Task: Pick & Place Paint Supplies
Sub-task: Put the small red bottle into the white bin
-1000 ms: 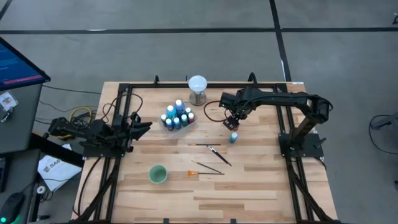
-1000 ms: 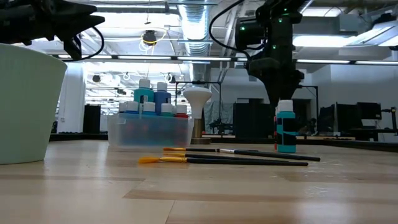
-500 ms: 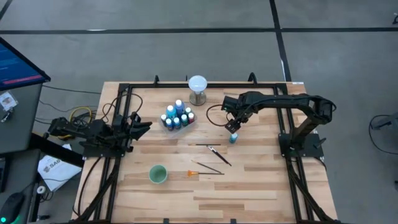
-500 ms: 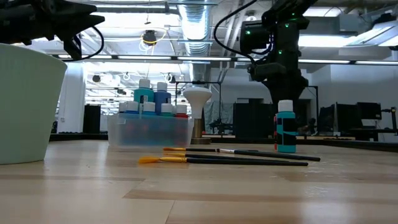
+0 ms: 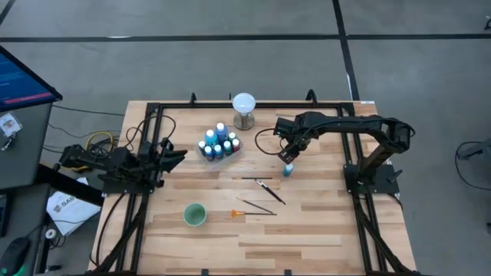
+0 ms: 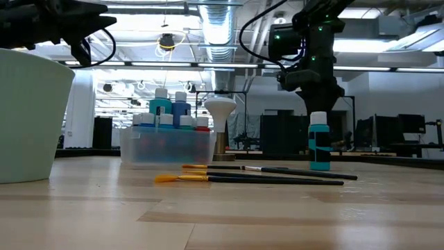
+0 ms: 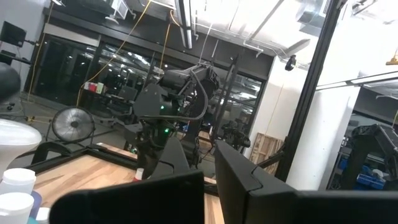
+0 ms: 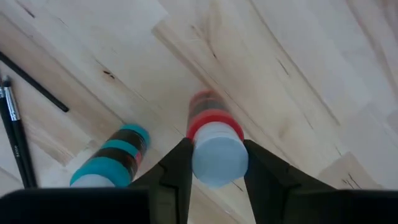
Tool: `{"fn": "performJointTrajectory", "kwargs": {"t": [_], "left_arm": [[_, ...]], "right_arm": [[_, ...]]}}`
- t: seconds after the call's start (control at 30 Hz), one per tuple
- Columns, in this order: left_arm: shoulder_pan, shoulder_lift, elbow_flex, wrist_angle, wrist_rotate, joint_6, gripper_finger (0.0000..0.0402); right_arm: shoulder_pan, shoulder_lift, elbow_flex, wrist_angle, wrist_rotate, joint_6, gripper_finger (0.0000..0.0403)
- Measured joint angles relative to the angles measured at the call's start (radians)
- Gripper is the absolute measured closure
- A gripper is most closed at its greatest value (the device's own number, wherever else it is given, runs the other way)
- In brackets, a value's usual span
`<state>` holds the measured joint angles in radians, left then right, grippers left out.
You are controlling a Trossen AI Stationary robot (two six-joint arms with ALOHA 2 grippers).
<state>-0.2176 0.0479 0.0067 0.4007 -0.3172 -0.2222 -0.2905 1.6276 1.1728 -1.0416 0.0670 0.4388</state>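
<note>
A red paint bottle [image 8: 211, 124] with a white cap stands upright on the wooden table, right of centre. A teal bottle [image 8: 109, 163] stands just beside it on its near side [image 5: 288, 170]. In the low view the teal bottle [image 6: 319, 142] hides the red one. My right gripper [image 8: 214, 165] hangs over the red bottle, pointing down, shut on its cap. A clear bin [image 5: 219, 144] holds several more bottles. Four thin brushes [image 5: 265, 190] lie flat near the centre, one orange-tipped [image 5: 238, 212]. My left gripper [image 5: 175, 153] waits shut at the table's left edge. My right gripper has the red bottle's white cap [image 8: 199, 158] pinched between its two fingers [image 8: 177, 171], one on each side. The fingers come from above, pointing down. The bottle stands upright with its base on the table.
A white globe on a stand [image 5: 244, 107] stands at the far edge behind the bin. A green cup [image 5: 195, 215] sits near the front left. Bare wood lies along the near edge and front right. Black frame rails [image 5: 360, 222] run along both sides.
My right gripper has sunk slightly toward the two bottles and shifted a little over the red one. Both bottles stand where they were.
</note>
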Motion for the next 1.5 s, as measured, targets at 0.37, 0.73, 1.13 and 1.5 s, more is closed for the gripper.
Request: {"fn": "performJointTrajectory", "kwargs": {"t": [0.37, 0.73, 1.13, 1.5], "left_arm": [[0.0, 0.0, 0.0, 0.005, 0.0, 0.0, 0.0401], [0.0, 0.0, 0.0, 0.007, 0.0, 0.0, 0.0401], [0.0, 0.019, 0.0, 0.014, 0.0, 0.0, 0.0401], [0.0, 0.055, 0.0, 0.025, 0.0, 0.0, 0.0401]], "right_arm": [[0.01, 0.002, 0.217, -0.007, -0.007, -0.029, 0.0296], [0.081, 0.173, 0.654, -0.025, 0.011, -0.049, 0.0296], [0.189, 0.574, 1.186, -0.133, 0.006, -0.107, 0.0296], [0.174, 0.696, 1.156, -0.097, -0.014, -0.101, 0.0296]]}}
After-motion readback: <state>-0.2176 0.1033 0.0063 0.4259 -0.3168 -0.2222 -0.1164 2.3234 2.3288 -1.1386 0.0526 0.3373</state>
